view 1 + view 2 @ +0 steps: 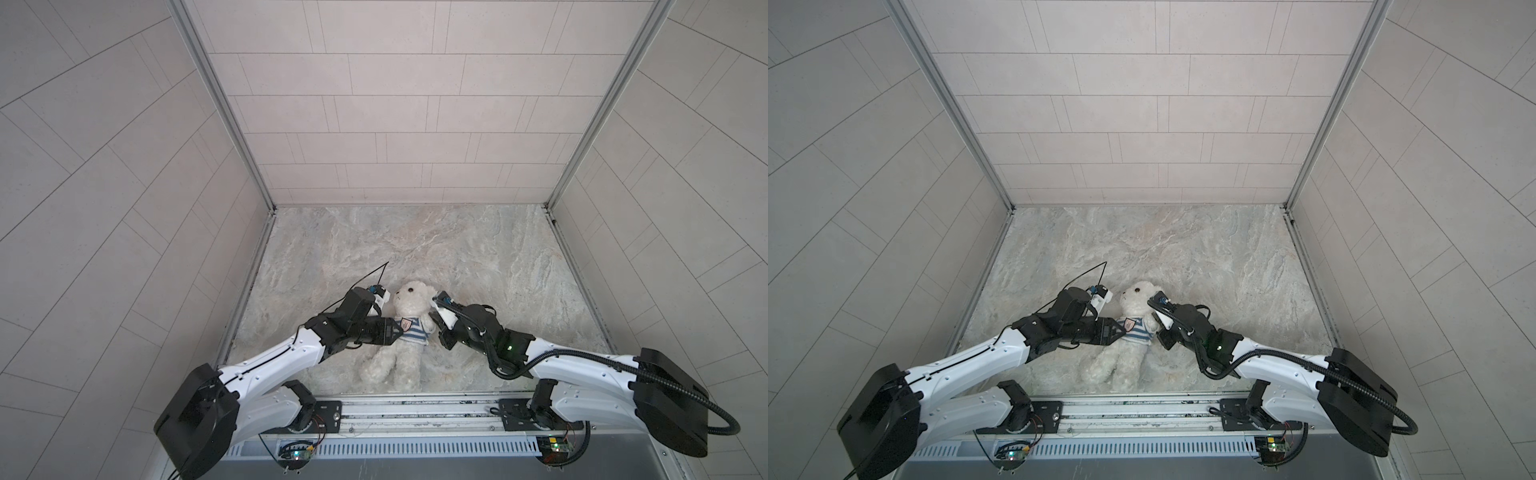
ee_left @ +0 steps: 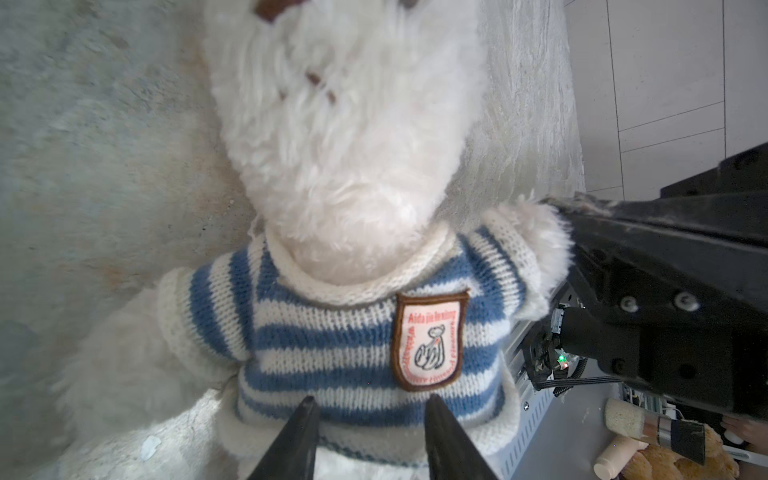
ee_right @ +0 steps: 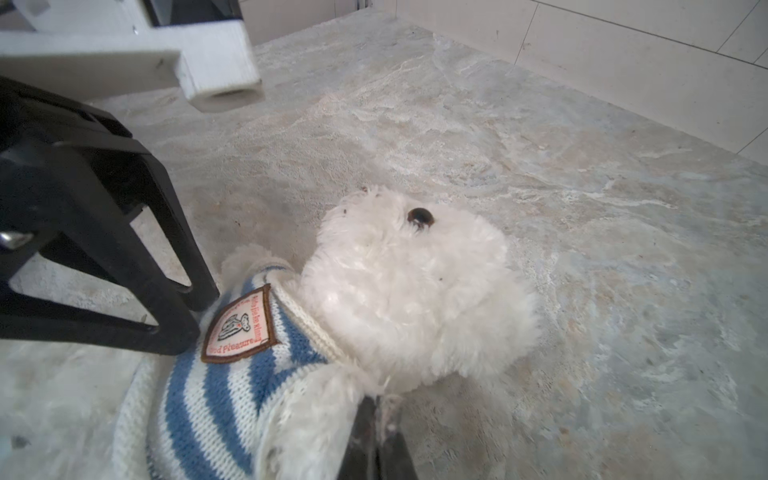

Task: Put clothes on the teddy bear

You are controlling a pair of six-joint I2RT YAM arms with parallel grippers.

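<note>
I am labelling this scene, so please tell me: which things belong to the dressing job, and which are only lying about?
Job: teddy bear, striped shirt, left gripper, right gripper.
Lying about: brush, cream bottle, brown fluffy thing.

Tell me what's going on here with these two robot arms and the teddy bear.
Two arms are dressing a white teddy bear that lies on its back on the marbled tabletop. The blue-and-white striped sweater is already over its head, with both arms through the sleeves. The left gripper is open, tips at the sweater's lower front. The right gripper is shut on the fur of the bear's arm by one sleeve.
</note>
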